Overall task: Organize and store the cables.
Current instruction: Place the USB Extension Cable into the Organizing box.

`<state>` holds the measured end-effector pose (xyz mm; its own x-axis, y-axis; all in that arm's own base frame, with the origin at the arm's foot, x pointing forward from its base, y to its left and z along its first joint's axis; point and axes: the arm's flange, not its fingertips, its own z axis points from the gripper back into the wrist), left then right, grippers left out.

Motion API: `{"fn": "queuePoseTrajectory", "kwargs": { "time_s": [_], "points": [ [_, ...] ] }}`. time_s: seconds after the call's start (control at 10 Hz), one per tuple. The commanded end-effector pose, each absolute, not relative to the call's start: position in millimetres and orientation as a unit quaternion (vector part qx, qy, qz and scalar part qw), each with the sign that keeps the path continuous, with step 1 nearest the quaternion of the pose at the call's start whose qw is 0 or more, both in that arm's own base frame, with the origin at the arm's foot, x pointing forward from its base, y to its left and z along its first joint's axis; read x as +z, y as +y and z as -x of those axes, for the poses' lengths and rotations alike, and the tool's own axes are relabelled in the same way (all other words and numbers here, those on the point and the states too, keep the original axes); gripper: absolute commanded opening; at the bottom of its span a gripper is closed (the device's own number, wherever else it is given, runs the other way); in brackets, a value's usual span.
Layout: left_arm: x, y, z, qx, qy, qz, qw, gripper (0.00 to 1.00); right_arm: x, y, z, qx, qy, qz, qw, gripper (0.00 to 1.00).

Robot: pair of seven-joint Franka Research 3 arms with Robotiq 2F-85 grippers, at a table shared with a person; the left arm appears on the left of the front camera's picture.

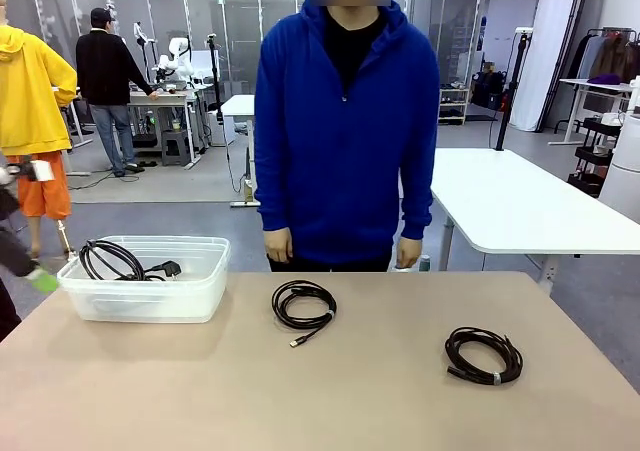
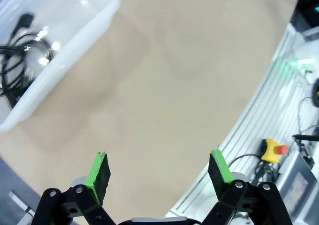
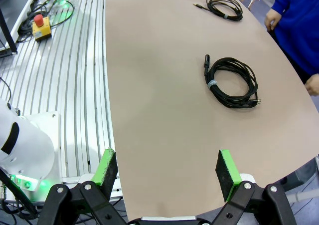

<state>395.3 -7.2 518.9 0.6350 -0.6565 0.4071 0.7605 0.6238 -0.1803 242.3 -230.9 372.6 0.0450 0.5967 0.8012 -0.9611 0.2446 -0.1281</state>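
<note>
— What lies where?
— A round black cable coil point(image 1: 303, 304) sits midway on the smooth beige table point(image 1: 200, 391), its metal-tipped tail pointing toward the robot. An oval black cable coil point(image 1: 484, 355) lies rightward, long axis across the table. A third coil point(image 1: 115, 260) rests inside the translucent plastic bin point(image 1: 150, 306).
— Grippers?
— The left gripper point(image 2: 158, 172) and right gripper point(image 3: 169, 170): jaws apart, empty.

A person point(image 1: 345, 131) in a blue hoodie stands near a white table point(image 1: 520, 206).

Front, wrist views: one shared table point(image 1: 380, 401)
</note>
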Motion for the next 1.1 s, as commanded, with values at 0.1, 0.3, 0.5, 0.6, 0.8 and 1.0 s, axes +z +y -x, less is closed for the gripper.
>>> {"fn": "queuePoseTrajectory", "kwargs": {
  "time_s": [0.1, 0.3, 0.5, 0.6, 0.8, 1.0],
  "points": [
    [532.5, -75.2, -398.3, -0.402, -0.138, 0.136, 0.895, 1.00, 373.9, -227.1, -242.6, 0.557, -0.393, -0.234, 0.693, 1.00],
    [520.4, -140.9, -388.6, -0.380, -0.141, 0.108, 0.908, 1.00, 373.9, -227.1, -242.6, 0.557, -0.393, -0.234, 0.693, 1.00],
    [492.1, -194.2, -372.4, -0.355, -0.146, 0.094, 0.918, 1.00, 373.9, -227.1, -242.6, 0.557, -0.393, -0.234, 0.693, 1.00],
    [487.3, -199.1, -370.2, -0.366, -0.146, 0.074, 0.916, 1.00, 373.9, -227.1, -242.6, 0.557, -0.393, -0.234, 0.693, 1.00],
    [494.7, -201.1, -366.7, -0.372, -0.143, 0.103, 0.911, 1.00, 373.9, -227.1, -242.6, 0.557, -0.393, -0.234, 0.693, 1.00],
    [494.7, -201.1, -366.7, -0.372, -0.143, 0.103, 0.911, 1.00, 373.9, -227.1, -242.6, 0.557, -0.393, -0.234, 0.693, 1.00]
  ]
}}
